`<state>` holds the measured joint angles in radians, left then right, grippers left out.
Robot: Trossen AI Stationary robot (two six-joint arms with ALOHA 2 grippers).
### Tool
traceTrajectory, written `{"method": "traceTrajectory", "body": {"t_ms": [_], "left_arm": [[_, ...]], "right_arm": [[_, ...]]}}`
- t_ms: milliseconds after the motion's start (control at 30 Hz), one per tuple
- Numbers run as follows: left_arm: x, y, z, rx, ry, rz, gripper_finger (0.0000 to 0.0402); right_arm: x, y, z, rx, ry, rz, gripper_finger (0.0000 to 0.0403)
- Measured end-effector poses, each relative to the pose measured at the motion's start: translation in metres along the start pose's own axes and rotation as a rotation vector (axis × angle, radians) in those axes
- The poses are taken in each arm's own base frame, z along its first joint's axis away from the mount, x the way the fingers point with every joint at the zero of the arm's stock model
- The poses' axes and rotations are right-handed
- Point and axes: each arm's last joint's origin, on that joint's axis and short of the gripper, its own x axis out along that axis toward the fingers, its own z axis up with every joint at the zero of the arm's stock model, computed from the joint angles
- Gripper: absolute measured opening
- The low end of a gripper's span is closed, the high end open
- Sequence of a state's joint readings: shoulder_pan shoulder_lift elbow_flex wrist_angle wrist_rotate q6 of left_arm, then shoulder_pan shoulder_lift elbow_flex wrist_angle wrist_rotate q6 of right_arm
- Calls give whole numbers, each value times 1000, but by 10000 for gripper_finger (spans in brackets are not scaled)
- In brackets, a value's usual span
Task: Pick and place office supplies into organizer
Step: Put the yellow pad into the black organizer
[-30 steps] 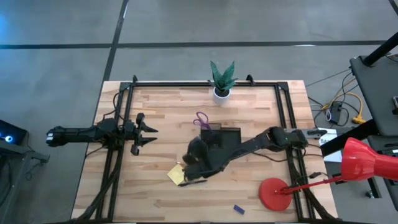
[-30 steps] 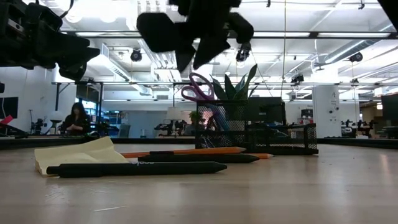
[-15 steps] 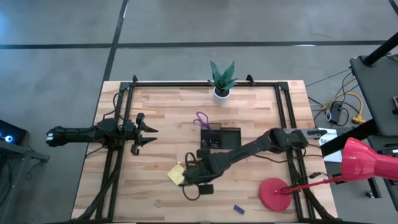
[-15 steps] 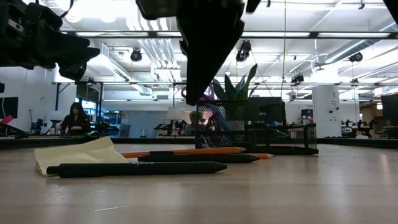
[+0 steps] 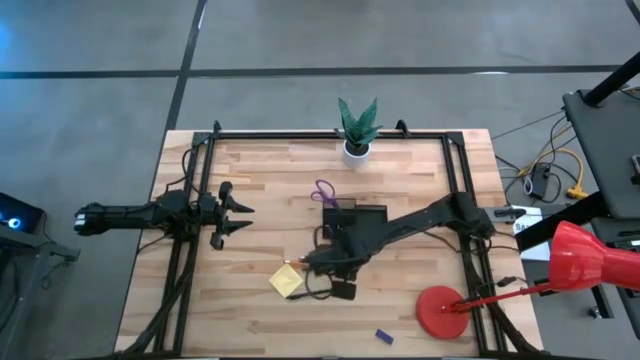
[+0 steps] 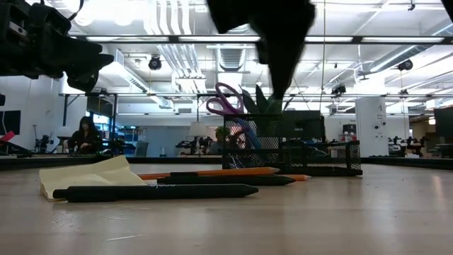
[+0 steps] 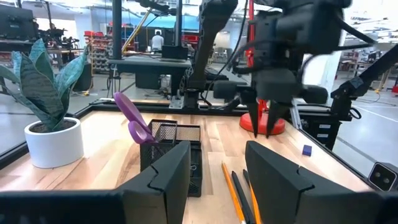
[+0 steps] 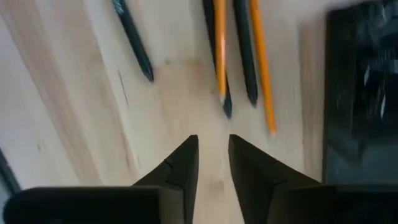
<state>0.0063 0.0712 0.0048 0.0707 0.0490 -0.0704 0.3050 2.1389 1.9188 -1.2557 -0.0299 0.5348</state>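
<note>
We see scissors point(image 5: 323, 190) stowed in the organizer point(image 5: 357, 217); pens point(image 8: 235, 50), at its 7 o'clock, remain below the empty, narrowly parted right tool point(image 8: 213, 163).

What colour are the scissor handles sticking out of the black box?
Purple. The scissors show best in the left wrist view.

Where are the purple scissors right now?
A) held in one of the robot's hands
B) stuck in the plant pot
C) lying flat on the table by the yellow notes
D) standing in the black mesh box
D: the scissors stand with their purple handles poking up out of the black mesh box, and no hand is touching them.
</note>
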Motion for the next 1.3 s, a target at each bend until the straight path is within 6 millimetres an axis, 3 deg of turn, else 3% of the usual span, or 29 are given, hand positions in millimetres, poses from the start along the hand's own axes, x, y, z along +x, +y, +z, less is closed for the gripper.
{"method": "traceTrajectory", "body": {"t_ms": [267, 433, 533, 667, 733, 867, 1167, 1300], "left_arm": [[0, 0, 0, 0, 1, 0, 141], [0, 3, 5, -4, -59, 106, 141], [0, 2, 10, -140, -119, 91, 141], [-2, 2, 21, -435, -241, 43, 141], [-3, 2, 25, -502, -295, 39, 141], [-6, 4, 31, -511, -387, 117, 141], [-19, 6, 61, -558, -665, 177, 141], [-18, 6, 61, -555, -655, 178, 141]], "right_arm": [[-46, -29, -48, 269, -156, 20, 53], [-49, -42, -74, 304, -149, 18, 68], [-48, -48, -81, 324, -140, 9, 81], [-41, -47, -81, 237, -136, 5, 99], [-39, -46, -79, 155, -148, 8, 106], [-30, -49, -70, 6, -166, 13, 117], [-12, -86, -57, -56, -127, 51, 110], [-10, -88, -55, -194, -139, 77, 109]]}}
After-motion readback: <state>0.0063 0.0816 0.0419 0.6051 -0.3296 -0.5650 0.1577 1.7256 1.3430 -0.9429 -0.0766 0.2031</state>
